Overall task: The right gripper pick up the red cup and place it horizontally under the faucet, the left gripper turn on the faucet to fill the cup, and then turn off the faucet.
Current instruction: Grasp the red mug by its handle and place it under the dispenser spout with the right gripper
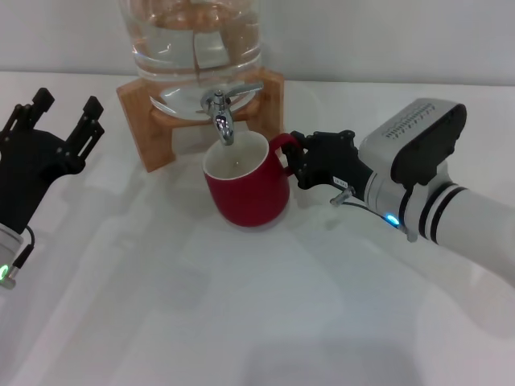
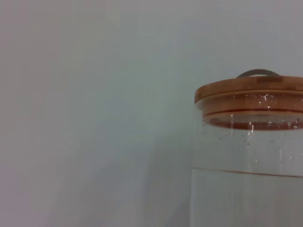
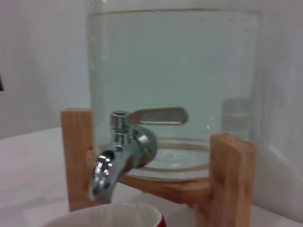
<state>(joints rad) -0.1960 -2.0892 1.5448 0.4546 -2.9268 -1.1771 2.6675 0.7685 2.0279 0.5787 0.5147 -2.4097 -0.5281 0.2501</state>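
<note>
The red cup point(image 1: 245, 186) is held tilted just above the white table, its off-white mouth right below the spout of the chrome faucet point(image 1: 221, 112). My right gripper point(image 1: 296, 161) comes in from the right and is shut on the cup's loop handle. The right wrist view shows the faucet point(image 3: 120, 151) close up, its lever point(image 3: 158, 116) lying sideways, with the cup's rim point(image 3: 109, 218) just beneath the spout. No water runs from the spout. My left gripper point(image 1: 64, 112) hangs open at the far left, apart from the faucet, with nothing between its fingers.
The glass water jar point(image 1: 193, 40) sits on a wooden stand point(image 1: 145, 121) at the back of the table. The left wrist view shows the jar's upper part point(image 2: 251, 189) and wooden lid point(image 2: 251, 92) against a plain wall.
</note>
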